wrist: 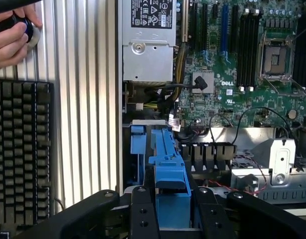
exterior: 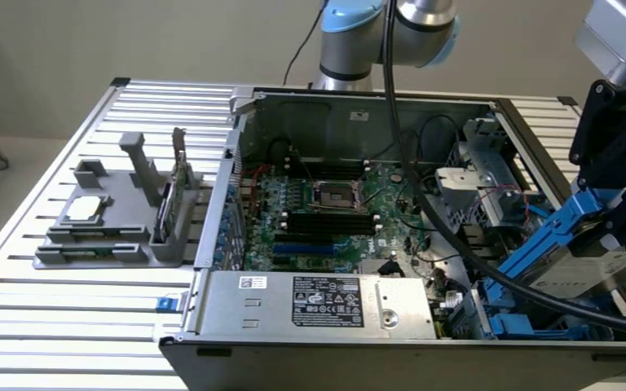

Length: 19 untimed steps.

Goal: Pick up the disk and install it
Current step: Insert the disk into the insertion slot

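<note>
The disk [exterior: 602,265], silver-grey with a blue carrier frame, hangs tilted over the open computer case [exterior: 378,358], at the exterior view's right. My gripper [exterior: 609,236] is shut on it from above. In the wrist view the blue carrier [wrist: 168,167] sits between my two black fingers [wrist: 143,211], pointing toward a blue drive bay [wrist: 138,149] at the case's edge. Blue bay rails [exterior: 505,319] also lie in the case's near corner below the disk.
A big grey power-supply box [exterior: 313,303] and the green motherboard [exterior: 324,204] fill the case, with thick black cables [exterior: 476,252] crossing it. A grey fixture [exterior: 117,224] stands on the slatted table. A keyboard [wrist: 21,149] and a person's hand [wrist: 11,37] are beside the case.
</note>
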Each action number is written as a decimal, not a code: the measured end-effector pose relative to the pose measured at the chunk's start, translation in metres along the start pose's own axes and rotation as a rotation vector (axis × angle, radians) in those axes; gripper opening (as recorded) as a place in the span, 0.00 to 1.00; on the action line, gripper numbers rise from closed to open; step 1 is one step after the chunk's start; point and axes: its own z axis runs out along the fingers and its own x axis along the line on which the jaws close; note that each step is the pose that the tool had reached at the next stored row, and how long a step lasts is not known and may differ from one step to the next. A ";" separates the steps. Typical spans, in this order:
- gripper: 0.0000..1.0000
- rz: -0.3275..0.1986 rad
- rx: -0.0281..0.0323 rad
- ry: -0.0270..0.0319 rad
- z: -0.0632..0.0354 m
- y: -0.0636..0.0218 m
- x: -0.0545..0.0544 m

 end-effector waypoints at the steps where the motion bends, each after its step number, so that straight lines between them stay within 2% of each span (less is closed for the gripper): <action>1: 0.33 0.000 0.0002 0.0001 0.0004 0.0005 0.000; 9: 0.33 -0.002 0.0066 0.0000 0.0065 0.0013 0.001; 19: 0.33 -0.004 0.0070 -0.0005 0.0112 0.0054 0.001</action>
